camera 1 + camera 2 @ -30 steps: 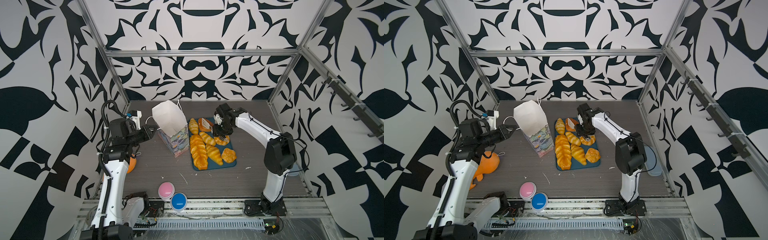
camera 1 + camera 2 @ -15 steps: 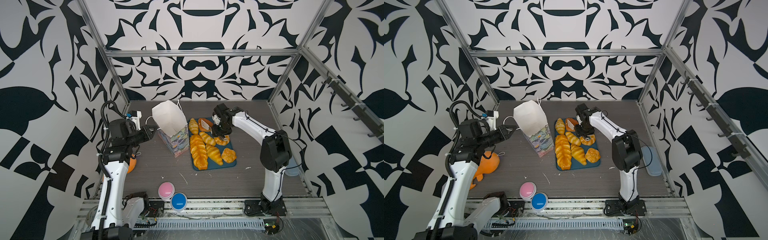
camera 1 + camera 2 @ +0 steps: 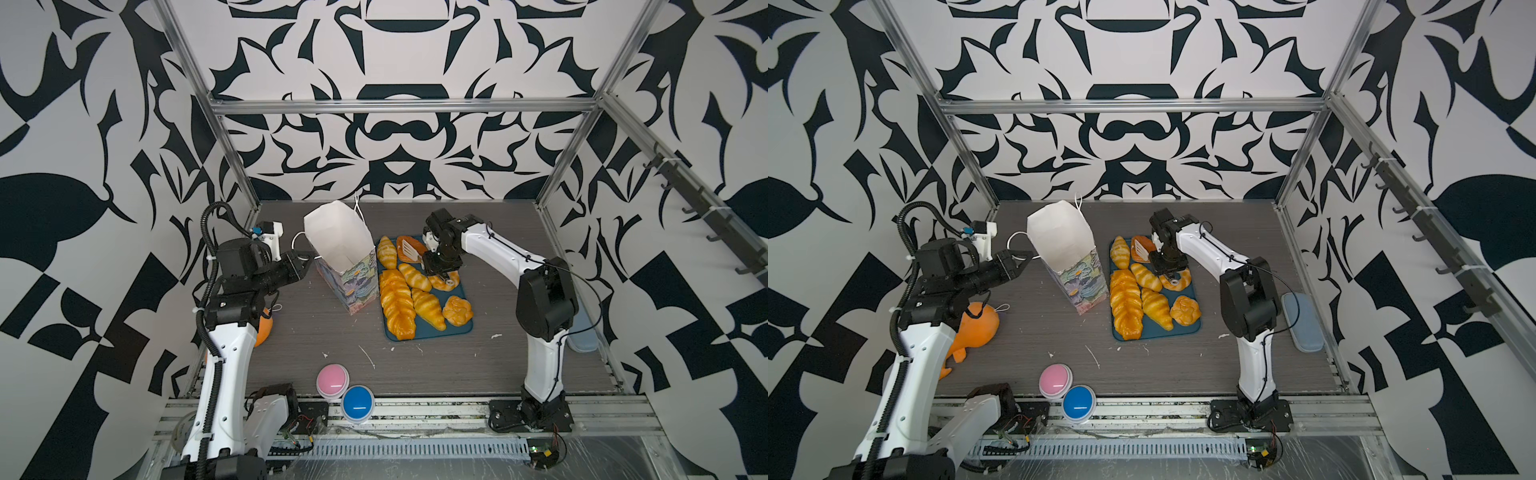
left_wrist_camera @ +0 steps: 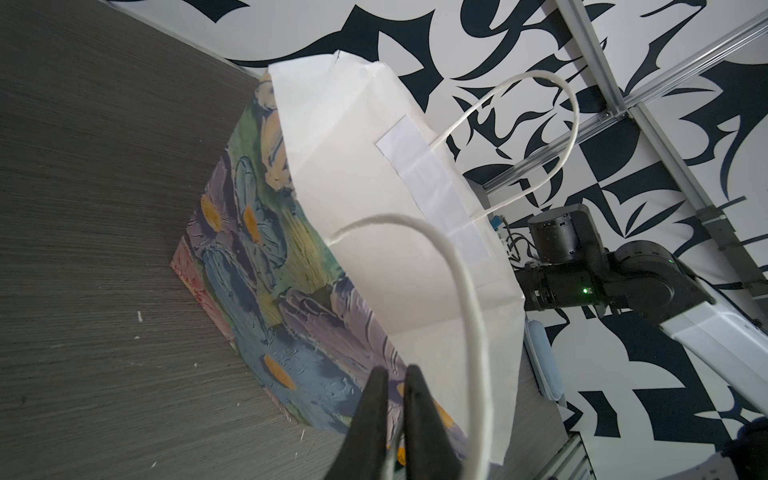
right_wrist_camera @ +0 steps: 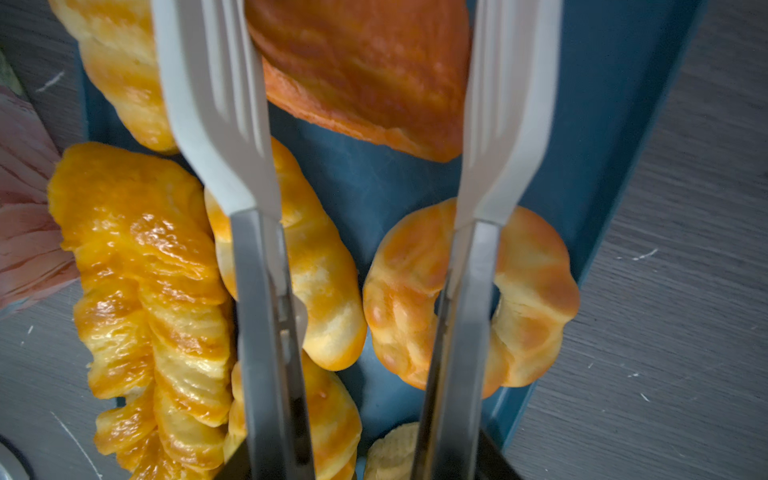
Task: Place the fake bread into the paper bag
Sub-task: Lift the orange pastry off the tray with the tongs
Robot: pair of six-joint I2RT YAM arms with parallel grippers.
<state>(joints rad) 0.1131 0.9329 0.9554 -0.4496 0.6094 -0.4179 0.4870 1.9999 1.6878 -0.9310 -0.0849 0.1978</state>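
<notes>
White-tipped tongs sit in your right gripper, whose fingers are clamped on the metal arms. The tongs themselves gape, one tip on each side of the flat pastry (whether the tips touch it, you cannot tell). The bread lies on the blue tray, and the doughnut is under that gripper. Just beside the tray, the bag stands upright with its mouth open. Your left gripper is all but closed, pinching one of the bag's cord handles.
</notes>
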